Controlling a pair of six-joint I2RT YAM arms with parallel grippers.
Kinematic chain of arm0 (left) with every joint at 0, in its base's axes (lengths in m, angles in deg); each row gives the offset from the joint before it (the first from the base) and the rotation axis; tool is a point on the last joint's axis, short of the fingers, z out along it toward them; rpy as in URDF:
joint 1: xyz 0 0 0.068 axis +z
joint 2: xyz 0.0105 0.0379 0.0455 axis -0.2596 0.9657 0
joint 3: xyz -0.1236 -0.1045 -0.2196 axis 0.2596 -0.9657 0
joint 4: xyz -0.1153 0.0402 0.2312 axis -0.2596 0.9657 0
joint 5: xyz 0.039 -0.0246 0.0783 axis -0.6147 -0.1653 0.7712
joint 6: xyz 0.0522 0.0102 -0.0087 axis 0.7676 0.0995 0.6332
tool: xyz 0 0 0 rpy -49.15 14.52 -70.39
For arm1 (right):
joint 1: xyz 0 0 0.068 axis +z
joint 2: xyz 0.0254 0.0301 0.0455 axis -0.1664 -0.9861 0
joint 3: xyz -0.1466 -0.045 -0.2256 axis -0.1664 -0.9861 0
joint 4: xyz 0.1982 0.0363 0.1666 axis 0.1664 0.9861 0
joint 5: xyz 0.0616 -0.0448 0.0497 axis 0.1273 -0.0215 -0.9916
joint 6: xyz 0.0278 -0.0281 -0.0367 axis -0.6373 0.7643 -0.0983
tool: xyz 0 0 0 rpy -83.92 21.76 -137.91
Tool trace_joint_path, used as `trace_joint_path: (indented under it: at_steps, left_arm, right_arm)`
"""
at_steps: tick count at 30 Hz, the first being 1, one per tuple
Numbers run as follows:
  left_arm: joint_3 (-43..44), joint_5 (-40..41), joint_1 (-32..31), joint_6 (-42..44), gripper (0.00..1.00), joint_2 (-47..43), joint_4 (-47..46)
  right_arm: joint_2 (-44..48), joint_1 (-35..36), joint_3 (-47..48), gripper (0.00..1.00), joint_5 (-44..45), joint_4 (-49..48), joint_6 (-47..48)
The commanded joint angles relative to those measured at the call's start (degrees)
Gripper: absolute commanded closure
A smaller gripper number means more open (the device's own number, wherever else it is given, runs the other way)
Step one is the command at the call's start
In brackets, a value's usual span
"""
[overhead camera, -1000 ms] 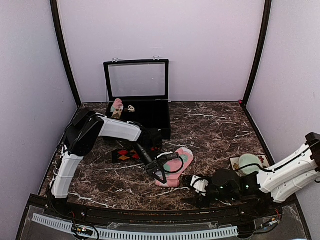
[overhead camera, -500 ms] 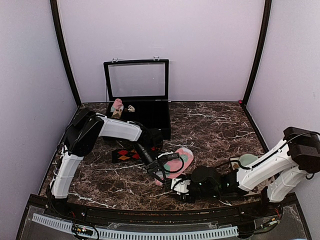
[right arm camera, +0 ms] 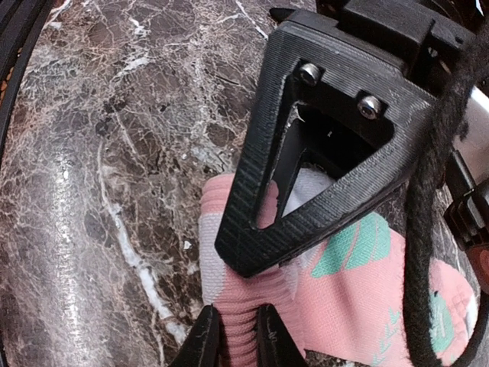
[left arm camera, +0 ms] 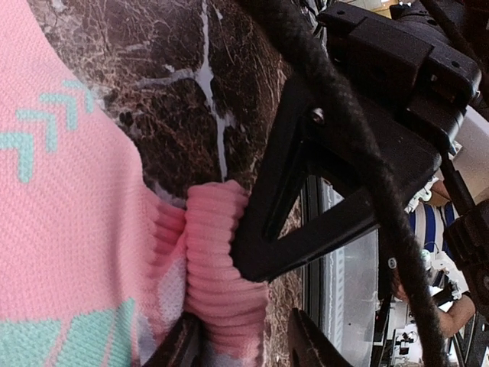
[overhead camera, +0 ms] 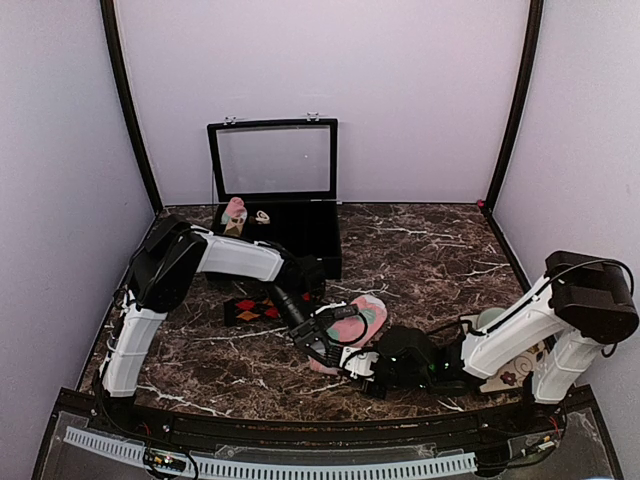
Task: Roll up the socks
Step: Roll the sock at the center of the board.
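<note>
Two fabric socks lie on a dark brown marble-patterned tabletop (overhead camera: 430, 250). The pink sock (overhead camera: 367, 318), knitted with pale teal and white markings, rests near the front edge, with its ribbed cuff (right arm camera: 238, 310) at the near end. The right gripper (right arm camera: 237, 340) is clenched on that cuff, fabric bunched between its two fingers. The left gripper (left arm camera: 244, 348) straddles the same cuff with its jaws parted. One finger touches the fabric and the other stands clear of it, so it grasps nothing. The black argyle sock (overhead camera: 250, 308), with red, orange and yellow diamonds, lies flat to the left, partly under the left arm. Behind it, a black case (overhead camera: 300, 235) with a raised clear lid holds a small pink-topped upright roll (overhead camera: 235, 215).
</note>
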Motion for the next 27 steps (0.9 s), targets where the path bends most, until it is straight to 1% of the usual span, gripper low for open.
trace_joint_path:
  at_steps: [1, 4, 6, 9, 11, 12, 17, 18, 19, 21, 24, 27]
  left_arm:
    - [-2.76, 10.37, -0.08, 2.17, 0.57, 2.25, 1.27]
    - [-3.09, 11.31, -0.13, 2.54, 0.57, 2.26, 0.95]
    - [-2.97, 11.70, -0.14, 2.80, 0.56, 2.13, 1.14]
    - [-3.00, 13.13, -0.01, 2.91, 0.53, 0.64, 1.26]
    - [-4.55, 13.13, 0.73, 2.75, 0.48, -1.85, 0.32]
    - [-5.66, 13.06, 1.20, 2.66, 0.43, -3.31, -0.33]
    - [-10.24, 10.30, 3.15, 4.61, 0.28, -9.75, 0.14]
    - [-11.24, 10.15, 3.25, 5.07, 0.06, -10.99, 0.06]
    - [-12.09, 10.00, 3.37, 5.32, 0.02, -12.14, -0.09]
    - [-13.44, 10.15, 3.59, 5.50, 0.01, -14.22, -0.58]
    - [-14.98, 12.42, 4.00, 5.17, 0.01, -17.95, -2.50]
    - [-18.00, 15.54, 4.08, 6.36, 0.02, -22.95, -6.58]
  right_arm:
    - [-2.52, -0.53, -1.78, 0.80, -0.64, -0.49, -3.32]
    - [-3.07, -0.73, -1.97, 0.78, -0.93, -0.39, -3.98]
    - [-4.05, -1.26, -1.02, 0.79, -2.02, 1.40, -4.70]
    - [-5.36, -3.34, 0.40, 0.85, -6.00, 4.62, -7.94]
    - [-5.46, -4.73, 0.35, 0.90, -8.42, 5.58, -10.53]
    - [-5.35, -5.38, 0.14, 0.91, -9.86, 5.79, -12.07]
    - [-5.42, -8.15, -0.75, 0.95, -14.70, 7.14, -17.62]
    - [-5.66, -8.38, -0.89, 0.95, -15.31, 7.37, -18.14]
    - [-5.98, -8.49, -0.81, 0.96, -15.71, 7.73, -18.55]
    - [-6.60, -8.80, -0.62, 0.96, -16.68, 8.16, -19.79]
    - [-8.27, -9.31, 0.98, 0.96, -17.58, 10.21, -21.50]
    - [-10.13, -9.97, 3.19, 0.97, -18.86, 12.69, -23.34]
